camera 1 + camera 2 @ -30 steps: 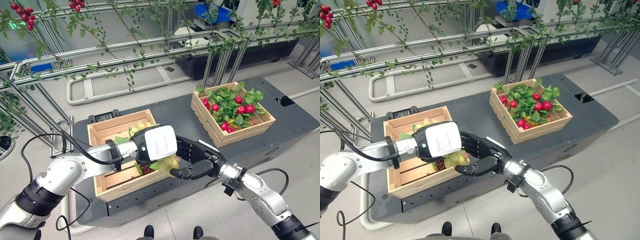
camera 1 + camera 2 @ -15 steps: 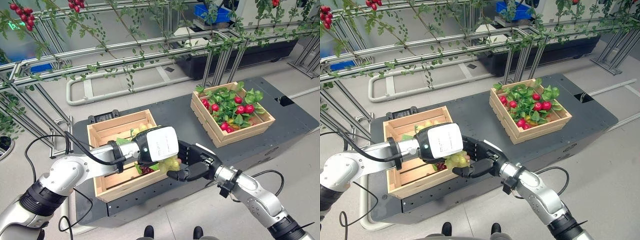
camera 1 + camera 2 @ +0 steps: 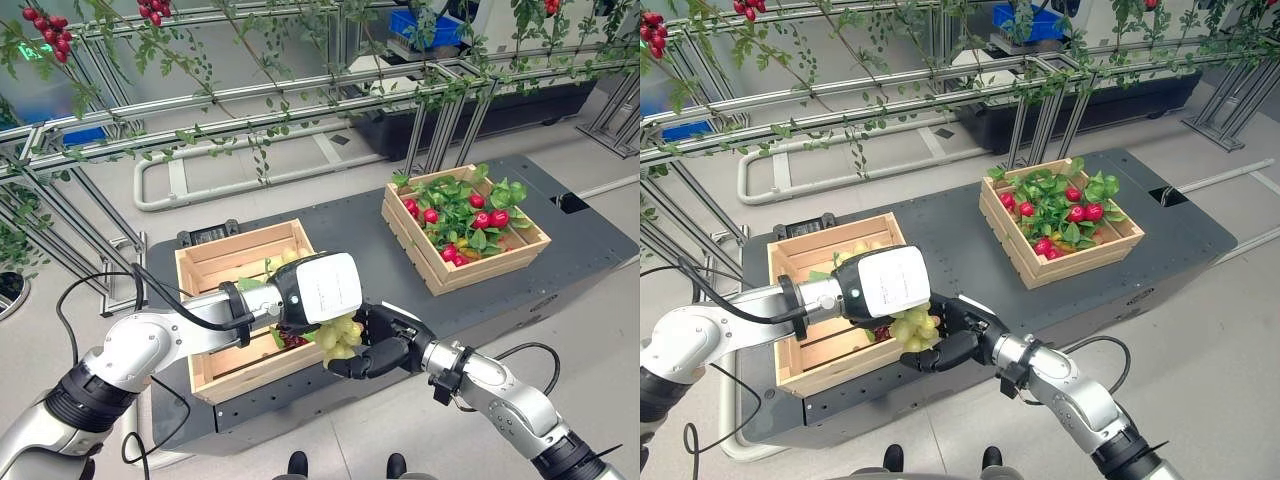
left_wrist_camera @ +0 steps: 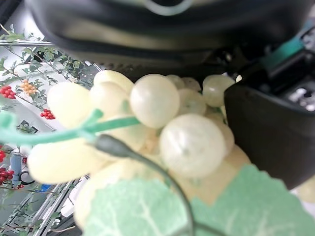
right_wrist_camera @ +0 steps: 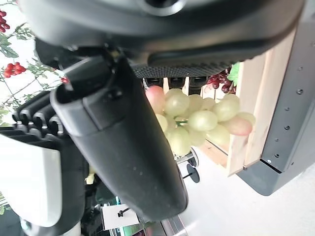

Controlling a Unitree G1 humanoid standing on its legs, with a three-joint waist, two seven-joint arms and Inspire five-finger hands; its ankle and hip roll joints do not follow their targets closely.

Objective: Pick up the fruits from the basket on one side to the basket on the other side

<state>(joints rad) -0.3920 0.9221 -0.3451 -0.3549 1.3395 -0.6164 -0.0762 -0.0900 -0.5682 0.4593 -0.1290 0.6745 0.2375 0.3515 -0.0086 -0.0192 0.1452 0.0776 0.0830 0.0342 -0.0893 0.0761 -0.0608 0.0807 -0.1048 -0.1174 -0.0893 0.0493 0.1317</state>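
A bunch of green grapes (image 3: pixel 339 336) is held above the front edge of the left crate (image 3: pixel 205 265), just outside its near right corner. The left hand (image 3: pixel 312 289) is curled round the top of the bunch; in its wrist view the grapes and their green stem are seen pressed close against the dark palm. The right hand (image 3: pixel 385 345) is brought in from the other side, touching the bunch from below and beside, with its thumb and fingers cupped toward the fruit. Whether the right hand's fingers are actually gripping the grapes or only held next to them cannot be told.

Some dark red fruit and pale fruit are left in the left crate, partly hidden behind the left hand. The right crate (image 3: pixel 438 270), standing well apart on the same dark platform (image 3: pixel 580 245), is seen filled with red fruit (image 3: pixel 489 218) and green leaves.

The task is judged to be in mid-course: a hand-over from left to right appears to be under way, the grapes are not yet carried across, and the fruit remaining in the left crate is still to be moved.
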